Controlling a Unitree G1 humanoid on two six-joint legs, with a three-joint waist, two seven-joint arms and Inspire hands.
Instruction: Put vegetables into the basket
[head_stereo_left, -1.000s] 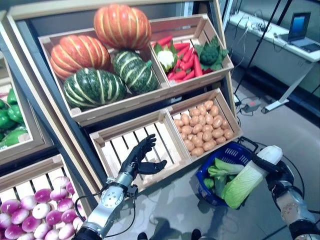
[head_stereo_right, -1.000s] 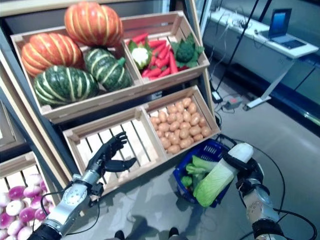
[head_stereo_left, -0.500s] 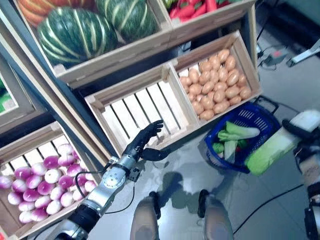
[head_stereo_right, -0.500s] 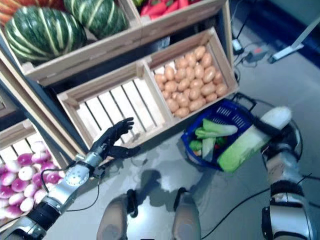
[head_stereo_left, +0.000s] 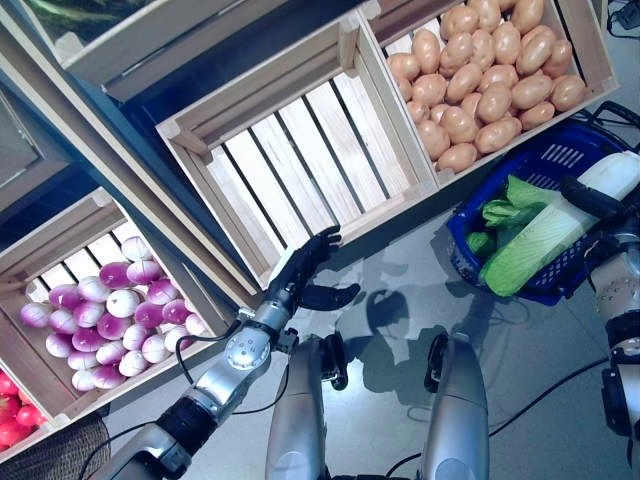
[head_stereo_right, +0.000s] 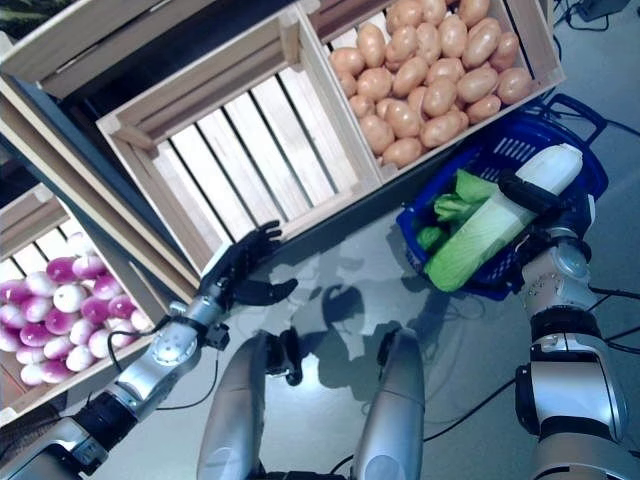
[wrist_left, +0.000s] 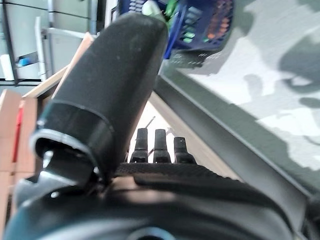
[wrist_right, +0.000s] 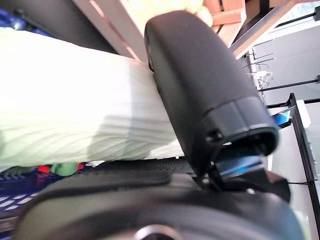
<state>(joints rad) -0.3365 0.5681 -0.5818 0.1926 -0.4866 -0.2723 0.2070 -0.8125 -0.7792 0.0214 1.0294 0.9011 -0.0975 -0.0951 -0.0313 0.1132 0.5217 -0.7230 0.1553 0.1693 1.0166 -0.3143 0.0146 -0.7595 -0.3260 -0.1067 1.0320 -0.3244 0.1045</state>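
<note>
Blue basket (head_stereo_left: 560, 165): plastic, on the grey floor just below the potato crate, with leafy greens (head_stereo_left: 505, 200) inside.
Cabbage (head_stereo_left: 545, 235): long and pale green, lying across the basket's near rim, leafy end low over the floor side, white stem end up at the right hand.
Right hand (head_stereo_right: 535, 195): clasped round the cabbage's white stem end; in the right wrist view the thumb (wrist_right: 200, 95) is curled over the pale body of the cabbage.
Left hand (head_stereo_left: 300, 275): empty, fingers straight and slightly spread, thumb out to the side, hovering above the floor just in front of the empty crate.
Empty crate (head_stereo_left: 290, 160): pale wood, slatted bottom, nothing in it.
Potato crate (head_stereo_left: 480, 75): same wood, right beside the empty one, filled with brown potatoes.
Turnip crate (head_stereo_left: 110, 310): lower and to the left, holding purple and white turnips.
Floor (head_stereo_left: 380, 330): grey and smooth, between the crates and the robot.
</note>
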